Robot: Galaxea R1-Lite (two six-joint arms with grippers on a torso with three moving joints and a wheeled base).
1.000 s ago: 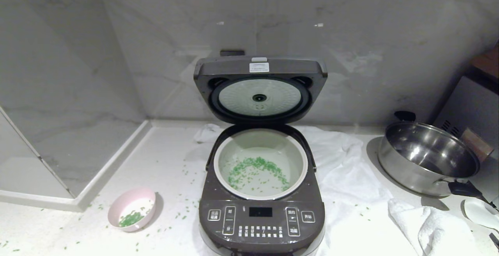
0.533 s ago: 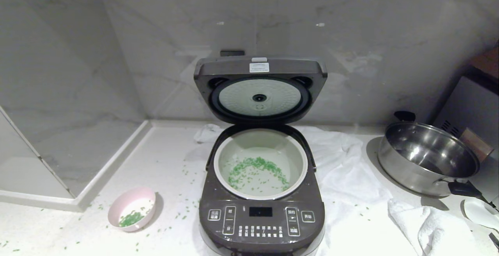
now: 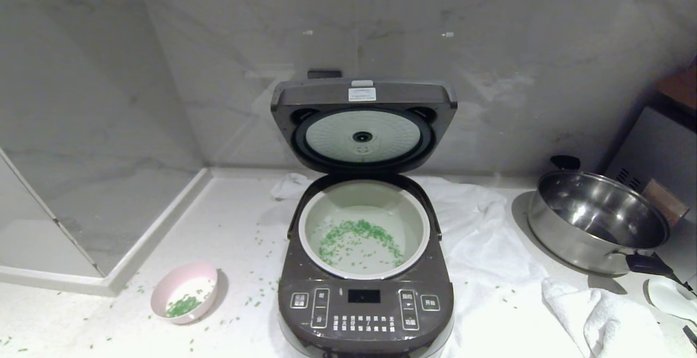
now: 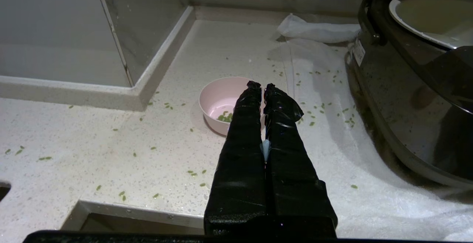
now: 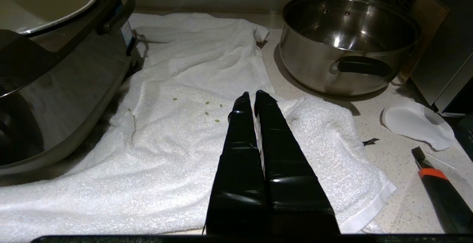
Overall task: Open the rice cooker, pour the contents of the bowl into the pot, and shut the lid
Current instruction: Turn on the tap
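The dark rice cooker (image 3: 365,306) stands in the middle of the counter with its lid (image 3: 363,123) raised upright. Green grains (image 3: 356,238) lie in water in the pale pot (image 3: 364,197). The pink bowl (image 3: 185,291) sits upright on the counter to the cooker's left, a few grains (image 3: 182,306) inside; the bowl (image 4: 221,100) also shows in the left wrist view. My left gripper (image 4: 261,86) is nearly shut, above the counter's front edge just short of the bowl. My right gripper (image 5: 251,94) is shut and empty over the white towel (image 5: 177,135). Neither arm shows in the head view.
A shiny steel pan (image 3: 596,222) with black handles stands at the right. A white towel (image 3: 490,249) lies under and right of the cooker. Loose grains (image 3: 256,292) dot the counter. A knife with an orange band (image 5: 439,195) and white paper (image 5: 417,124) lie far right.
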